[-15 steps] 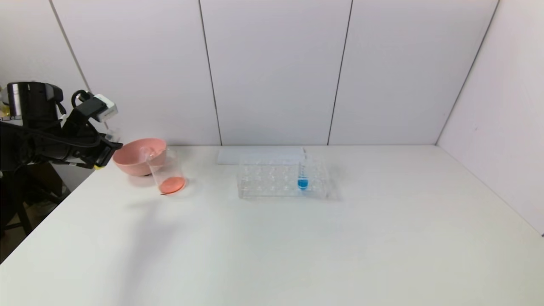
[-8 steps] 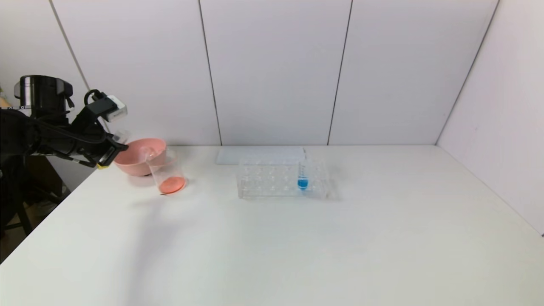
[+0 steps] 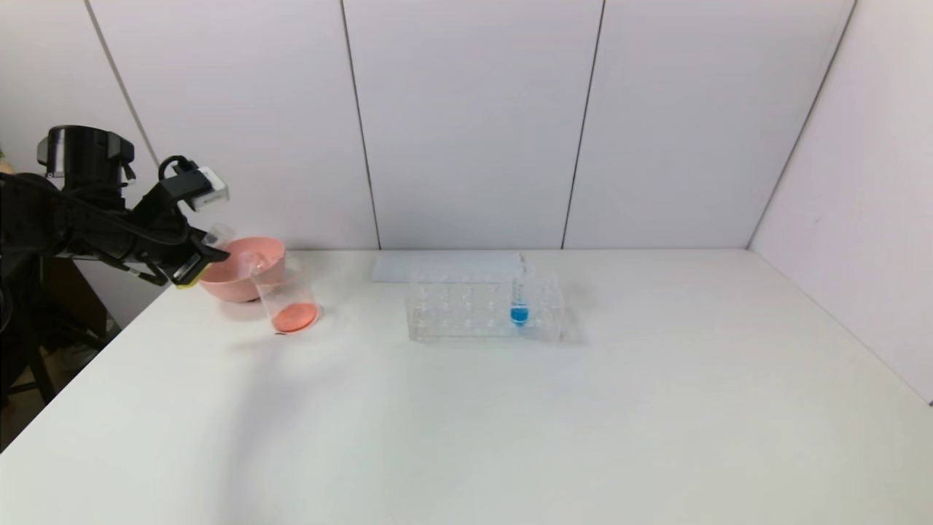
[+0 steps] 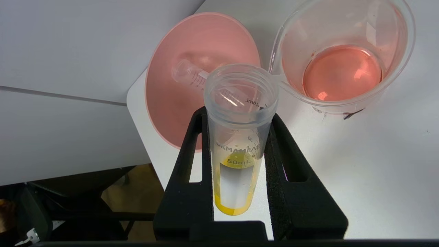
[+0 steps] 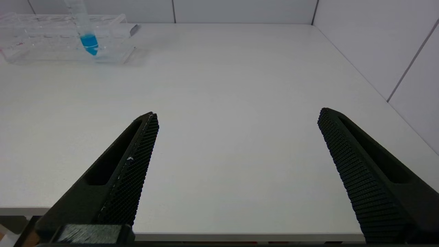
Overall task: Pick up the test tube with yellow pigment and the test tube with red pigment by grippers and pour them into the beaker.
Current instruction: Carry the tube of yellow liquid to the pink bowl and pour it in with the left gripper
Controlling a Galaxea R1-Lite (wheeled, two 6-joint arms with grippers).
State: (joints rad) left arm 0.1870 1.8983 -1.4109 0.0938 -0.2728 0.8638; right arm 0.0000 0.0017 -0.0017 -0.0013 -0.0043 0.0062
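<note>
My left gripper (image 3: 211,251) hangs at the table's far left corner, just left of the pink bowl, shut on the test tube with yellow pigment (image 4: 236,137). The tube lies tilted between the fingers (image 4: 192,144), its open mouth towards the bowl and beaker and the yellow liquid pooled at its base. The beaker (image 3: 280,281) stands in front of the bowl with orange-red liquid in its bottom; its wall (image 4: 291,51) is close beyond the tube's mouth. No tube with red pigment is in view. My right gripper (image 5: 236,116) is open over the table's near edge, holding nothing.
The pink bowl (image 3: 226,288) holds an empty clear tube (image 4: 190,72) lying on its side. A clear rack (image 3: 466,310) stands mid-table with a blue-liquid tube (image 3: 519,299) upright in it. A flat white sheet (image 3: 437,264) lies behind the rack.
My left gripper has moved right and slightly forward with the yellow tube, closing in on the bowl and beaker. Nothing else has moved.
</note>
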